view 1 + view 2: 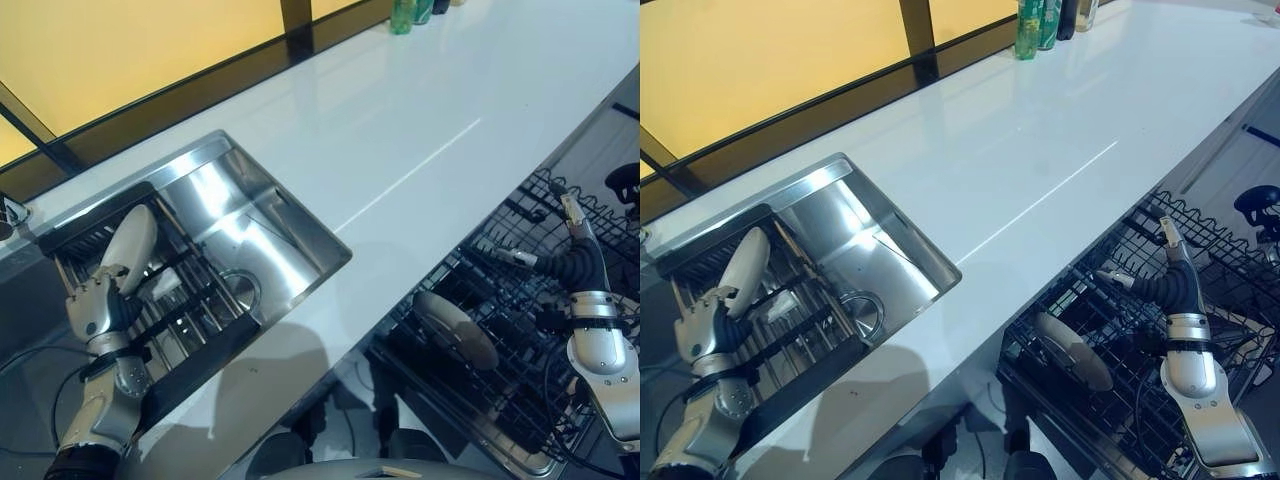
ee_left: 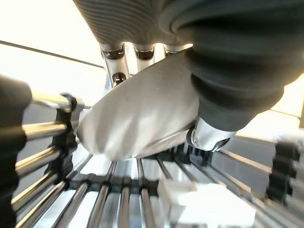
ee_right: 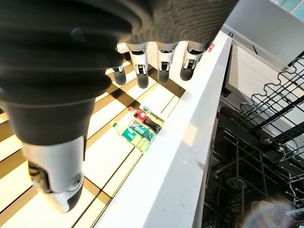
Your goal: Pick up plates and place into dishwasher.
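A pale grey plate (image 1: 130,245) stands on edge in the dark wire rack (image 1: 195,310) inside the steel sink (image 1: 265,225). My left hand (image 1: 95,310) grips this plate (image 2: 142,114) from the side, fingers behind it and thumb across its front. At the lower right the black dishwasher rack (image 1: 505,285) is pulled out, and a second pale plate (image 1: 455,328) stands tilted among its wires. My right hand (image 1: 575,255) hovers over that rack's far side, fingers (image 3: 161,61) straight and holding nothing.
A long white counter (image 1: 420,130) separates the sink from the dishwasher rack. Green and dark bottles (image 1: 1030,28) stand at its far end by the window. A small white block (image 2: 190,202) lies on the sink rack's bars.
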